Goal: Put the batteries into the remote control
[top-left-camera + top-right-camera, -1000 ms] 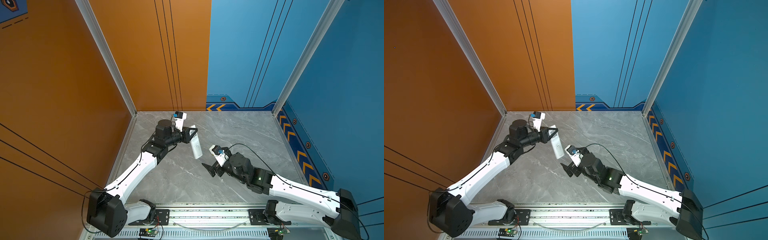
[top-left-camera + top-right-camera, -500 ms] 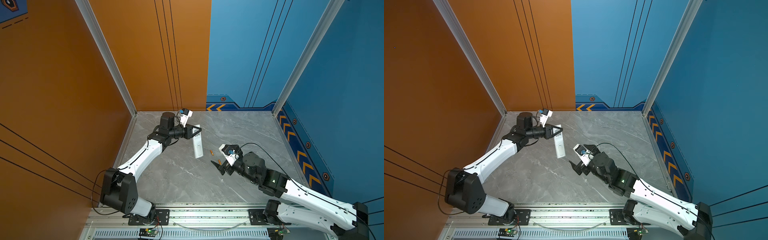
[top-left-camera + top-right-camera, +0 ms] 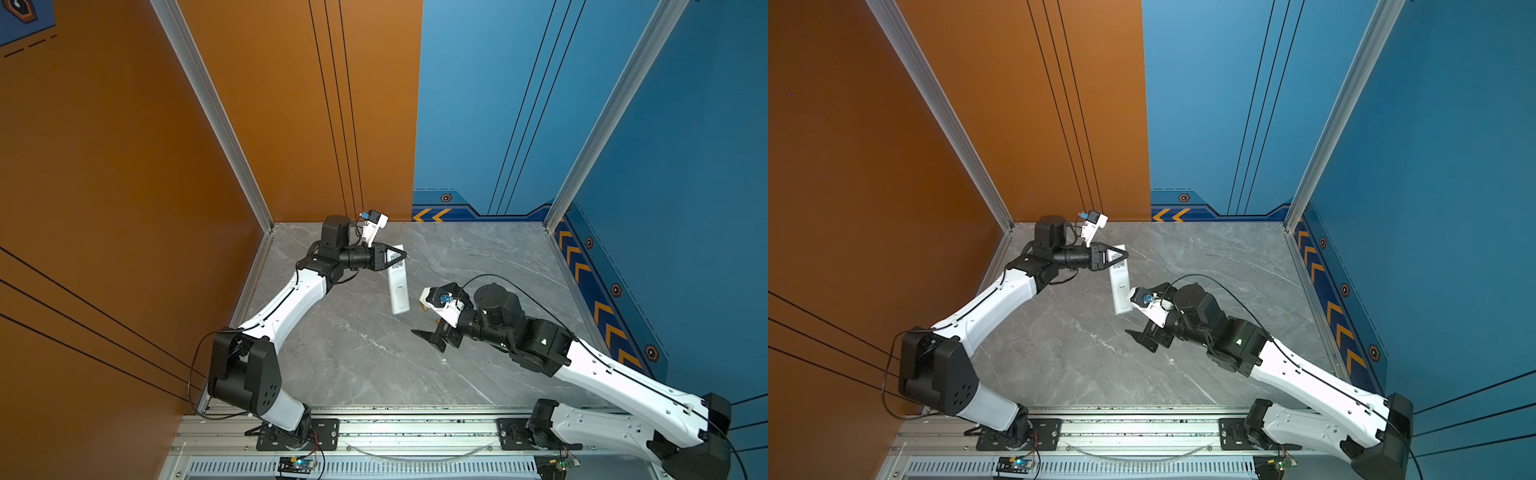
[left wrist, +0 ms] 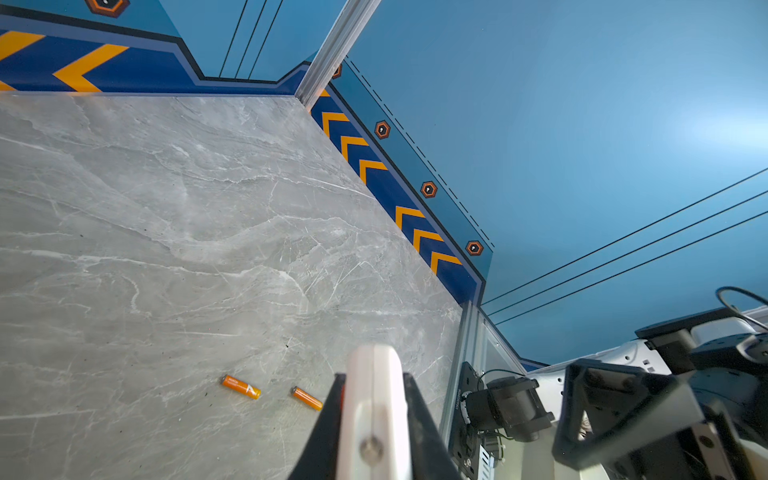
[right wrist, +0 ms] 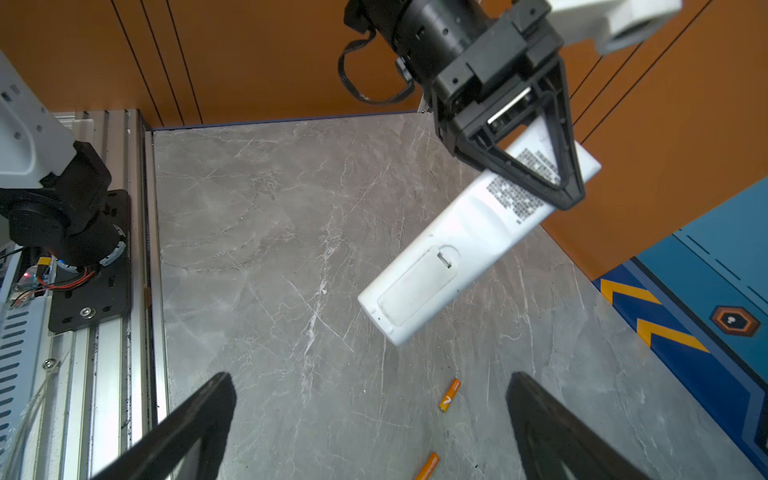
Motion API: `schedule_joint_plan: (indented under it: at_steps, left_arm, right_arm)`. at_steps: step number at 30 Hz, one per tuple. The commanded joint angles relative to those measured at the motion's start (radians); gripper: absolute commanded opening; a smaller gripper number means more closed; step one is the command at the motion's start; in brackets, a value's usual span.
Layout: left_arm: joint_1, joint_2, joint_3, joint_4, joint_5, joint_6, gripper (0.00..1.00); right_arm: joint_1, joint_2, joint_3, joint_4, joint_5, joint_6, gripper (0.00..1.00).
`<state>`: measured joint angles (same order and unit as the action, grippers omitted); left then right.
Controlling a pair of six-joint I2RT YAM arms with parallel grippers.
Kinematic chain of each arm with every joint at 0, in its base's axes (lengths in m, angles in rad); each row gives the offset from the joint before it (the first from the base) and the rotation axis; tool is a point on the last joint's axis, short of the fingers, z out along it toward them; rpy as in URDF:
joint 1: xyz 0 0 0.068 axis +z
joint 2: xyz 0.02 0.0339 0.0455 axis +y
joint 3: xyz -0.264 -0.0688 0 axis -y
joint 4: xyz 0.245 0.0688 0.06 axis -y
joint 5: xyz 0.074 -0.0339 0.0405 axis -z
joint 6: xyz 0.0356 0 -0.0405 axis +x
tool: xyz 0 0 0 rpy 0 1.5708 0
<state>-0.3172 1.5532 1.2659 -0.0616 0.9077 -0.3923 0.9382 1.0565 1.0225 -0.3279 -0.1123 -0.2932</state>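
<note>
1. The left gripper [image 3: 397, 258] is clamped on the remote control [image 3: 398, 282] near its printed end, holding it above the grey table [image 3: 357, 353], back side showing.
2. In the right wrist view, the remote control's battery cover [image 5: 417, 286] sits in place at the free end.
3. The right gripper [image 3: 428, 332] hovers just beside that free end, its jaws spread wide and empty.
4. The batteries [image 4: 241, 386] [image 4: 306, 397] lie apart on the table, near the remote control's free end and under the right arm [image 3: 590, 370].
</note>
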Motion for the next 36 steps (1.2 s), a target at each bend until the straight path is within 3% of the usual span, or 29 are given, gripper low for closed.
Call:
schedule_joint_plan:
  at_steps: [1,13,18,36]
  left_arm:
    - [-0.009,0.032,0.006,-0.008,0.086,0.000,0.00]
    - [-0.009,0.004,-0.032,0.055,0.180,-0.027,0.00]
    - [-0.012,-0.015,-0.071,0.188,0.220,-0.126,0.00]
    - [-0.045,-0.009,-0.072,0.189,0.248,-0.134,0.00]
  right_arm:
    - [-0.004,0.027,0.072,-0.164,-0.082,-0.079,1.00]
    - [0.010,0.106,0.139,-0.266,-0.163,-0.205,0.99]
    - [0.014,0.115,0.138,-0.230,-0.156,-0.224,0.99]
    - [0.023,0.173,0.154,-0.127,-0.120,-0.262,0.99]
